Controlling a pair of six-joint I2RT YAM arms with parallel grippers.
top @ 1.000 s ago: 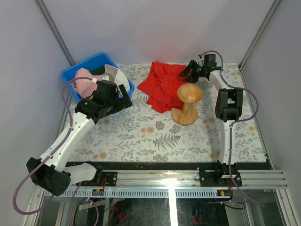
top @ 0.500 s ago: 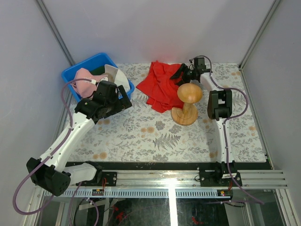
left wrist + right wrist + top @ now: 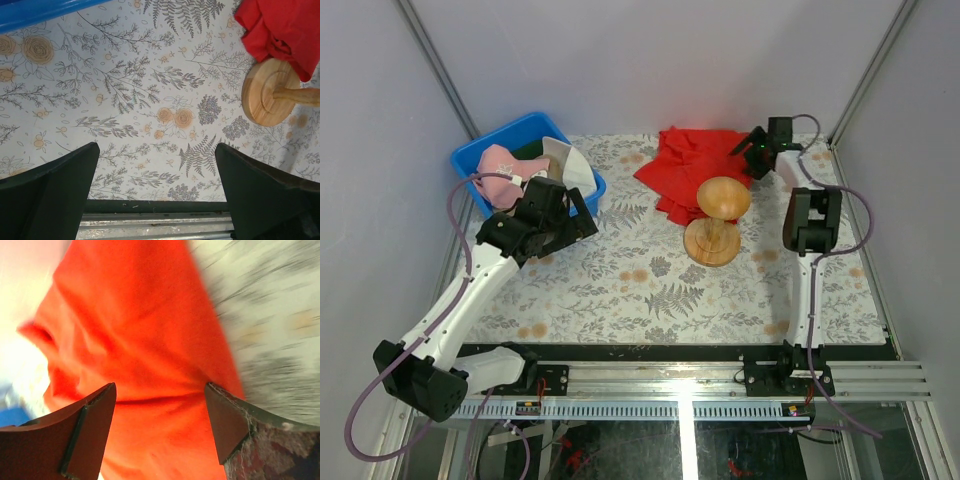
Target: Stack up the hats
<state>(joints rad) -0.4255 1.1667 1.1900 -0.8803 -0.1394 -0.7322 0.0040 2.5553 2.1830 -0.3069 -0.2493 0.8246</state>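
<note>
I see the floral-covered table (image 3: pixel 650 290) filling the middle of the top view. The blue bin (image 3: pixel 510 130) sits at upper left and holds the hats: a pink hat (image 3: pixel 498 165), a white hat (image 3: pixel 568 160) and a sliver of dark green hat (image 3: pixel 528 150) between them. The red cloth (image 3: pixel 695 160) lies bunched at upper centre, just behind the wooden stand (image 3: pixel 723 197). The left gripper (image 3: pixel 156 146) hovers beside the bin's lower right corner, jaws wide, with nothing between them. The right gripper (image 3: pixel 157 390), at upper right, has its jaws apart at the cloth's right edge. I cannot confirm contact.
</note>
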